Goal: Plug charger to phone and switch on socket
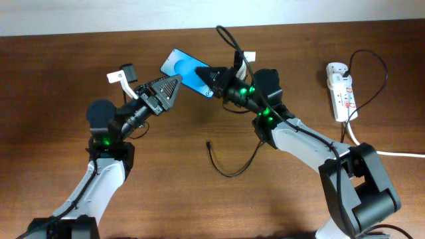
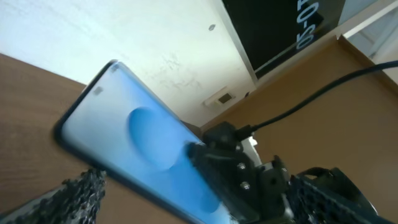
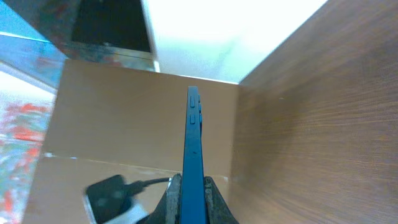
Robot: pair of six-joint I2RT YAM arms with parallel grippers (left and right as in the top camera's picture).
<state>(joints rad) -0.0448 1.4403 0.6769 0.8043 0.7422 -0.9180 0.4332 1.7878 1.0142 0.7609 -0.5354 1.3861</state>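
Note:
The phone (image 1: pixel 182 67) has a bright blue screen and is held tilted above the table at the back centre. My right gripper (image 1: pixel 211 75) is shut on its right end. In the right wrist view the phone (image 3: pixel 193 143) stands edge-on between the shut jaws (image 3: pixel 193 190). My left gripper (image 1: pixel 171 85) is open, its fingers spread just below the phone's near edge. The left wrist view shows the phone screen (image 2: pixel 143 134) between the spread fingers (image 2: pixel 205 199). The charger cable (image 1: pixel 229 173) lies on the table in a loop, its connector (image 1: pixel 208 143) free. The socket (image 1: pixel 340 91) lies at the far right.
A thick white cord (image 1: pixel 398 154) runs from the socket off the right edge. A thin black cable (image 1: pixel 372 56) arcs over the socket. The wooden table (image 1: pixel 66 79) reaches the back wall. The right arm (image 1: pixel 299 136) crosses the table between the charger loop and the socket.

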